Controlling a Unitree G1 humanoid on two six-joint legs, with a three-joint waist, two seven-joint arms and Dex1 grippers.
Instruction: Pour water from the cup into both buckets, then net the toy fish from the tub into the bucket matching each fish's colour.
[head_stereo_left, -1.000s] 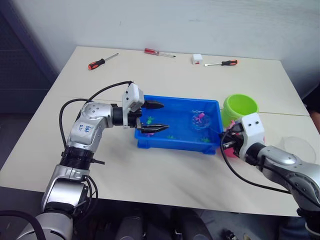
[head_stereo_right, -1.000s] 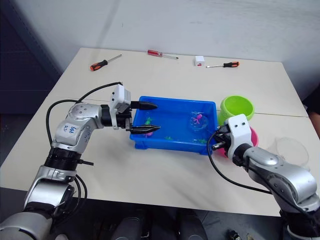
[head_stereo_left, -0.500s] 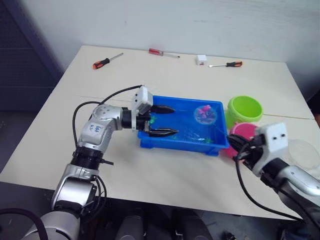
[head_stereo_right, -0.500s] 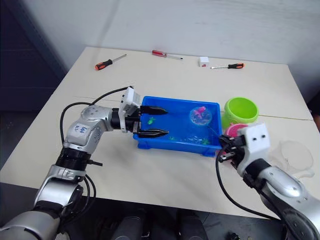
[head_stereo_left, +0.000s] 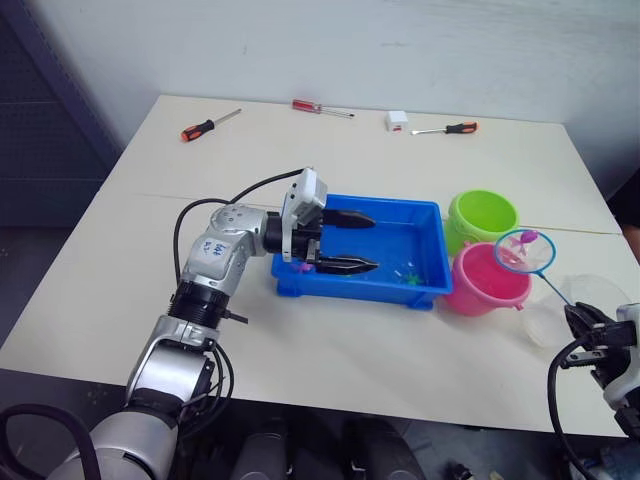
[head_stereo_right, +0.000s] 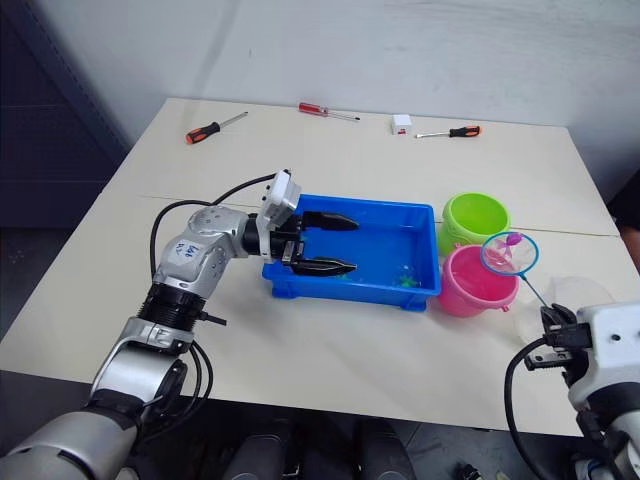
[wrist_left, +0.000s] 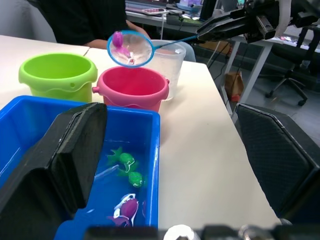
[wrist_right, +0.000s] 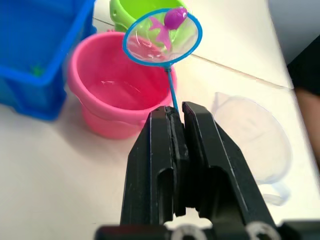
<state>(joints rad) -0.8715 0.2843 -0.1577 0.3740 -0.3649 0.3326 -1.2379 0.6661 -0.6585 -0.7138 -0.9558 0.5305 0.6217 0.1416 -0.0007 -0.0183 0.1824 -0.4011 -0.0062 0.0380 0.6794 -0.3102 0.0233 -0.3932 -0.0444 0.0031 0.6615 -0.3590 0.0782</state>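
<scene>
Moved: net (wrist_right: 162, 36) is lifting from tub (head_stereo_left: 425, 220) to over pink bucket (head_stereo_left: 487, 281).
Fish: magenta fish (wrist_right: 174, 18) is lying at hoop's twelve o'clock.
Grippers: right gripper (wrist_right: 176, 112) is clenching the handle; left gripper (head_stereo_left: 350, 241) is gaping.

Bright blue tub (head_stereo_left: 430, 255); lime-green bucket (head_stereo_left: 481, 215); pink bucket (head_stereo_left: 487, 281); light-blue-hooped net (wrist_right: 162, 36) carrying a magenta fish (wrist_right: 171, 19); green fish (wrist_left: 127, 161) in the tub; black fingers (wrist_right: 172, 145); cream worktop (head_stereo_left: 330, 340).

Our silver-grey jointed arms with blue scribbles on the left shell, white wrist blocks, looping black cables, ribbed black fingers (wrist_left: 62, 160), a person's dark top behind.
</scene>
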